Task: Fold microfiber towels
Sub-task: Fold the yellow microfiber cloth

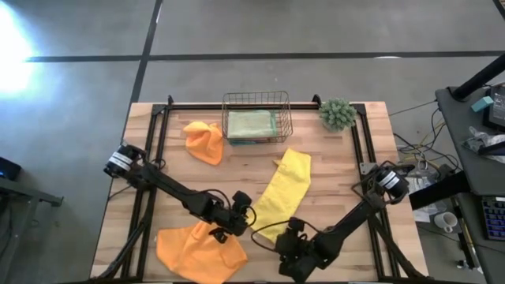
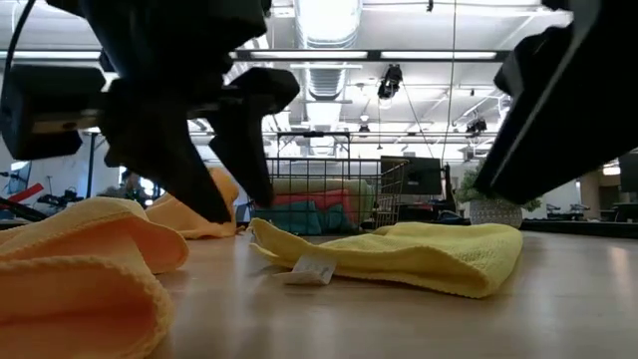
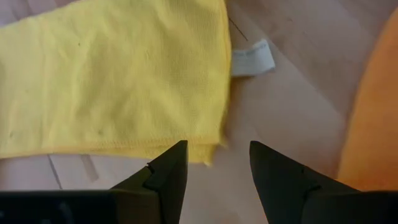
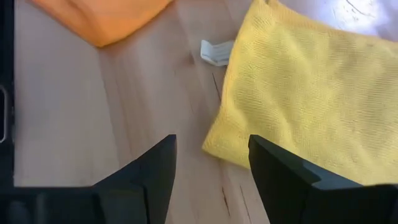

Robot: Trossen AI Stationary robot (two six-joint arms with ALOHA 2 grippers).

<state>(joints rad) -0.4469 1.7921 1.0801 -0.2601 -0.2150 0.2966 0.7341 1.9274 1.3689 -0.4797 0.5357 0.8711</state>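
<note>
Towels lay spread over the wooden table: yellow towel folded long at centre, one orange towel bunched beside the wire basket, another orange towel crumpled at the near edge, partly under the left arm. Folded towels sat in the basket; green top layer showed, lower ones hard to separate. Left gripper hovered at the yellow towel's near corner, fingers parted, nothing between them. Right gripper was just beside that same end, fingers apart and empty. White tag poked out. Plant stood at the far edge.
</note>
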